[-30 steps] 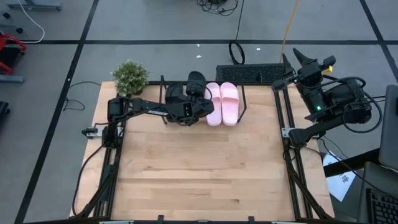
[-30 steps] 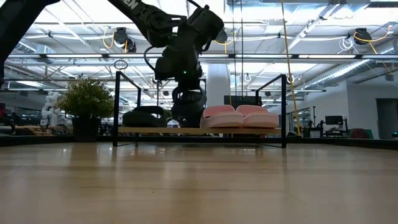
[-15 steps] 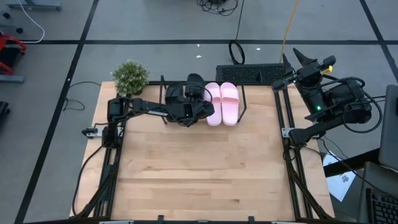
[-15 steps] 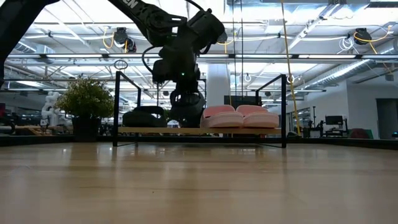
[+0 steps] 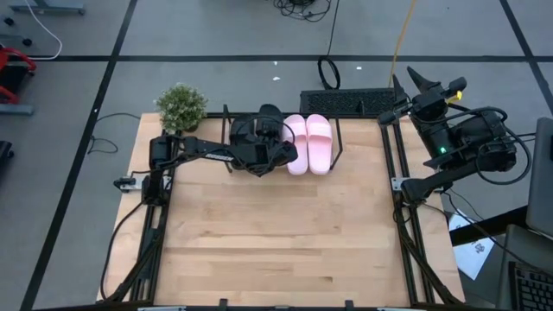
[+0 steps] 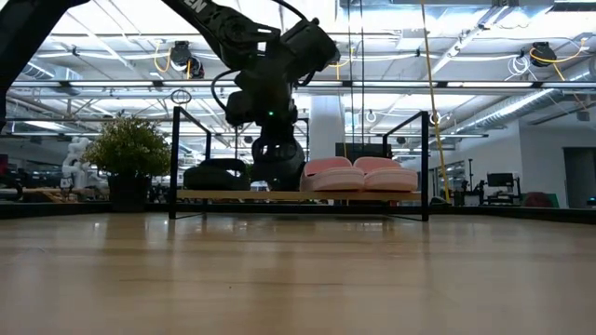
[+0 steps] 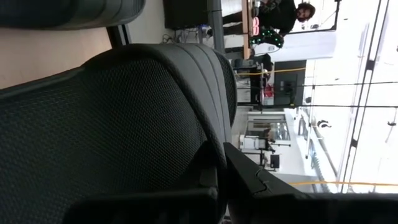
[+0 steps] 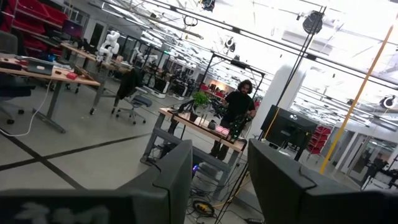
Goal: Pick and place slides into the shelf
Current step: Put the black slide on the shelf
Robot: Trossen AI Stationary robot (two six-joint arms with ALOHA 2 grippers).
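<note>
The shelf stands at the table's far edge, its board showing in the low view. Two pale pink slides lie side by side on its right half. One black slide lies on its left part. A second black slide sits between them under my left gripper, which is shut on it; the strap fills the left wrist view. My right gripper waits open beyond the table's right edge, its fingers apart. My left gripper has the second black slide by its wide mesh strap, at the strap's edge, with one finger on the strap's outer side. The other finger is hidden by the strap. It comes from the near side, slanting down. The slide sits low at the shelf board.
A potted plant stands at the table's far left corner, close to the shelf's left end. A black flat device lies on the floor behind the shelf. The wooden tabletop stretches bare in front of the shelf. A person stands in the room behind.
My left gripper has edged slightly toward the table's left at the shelf, the black slide staying with it. The right arm has kept still.
</note>
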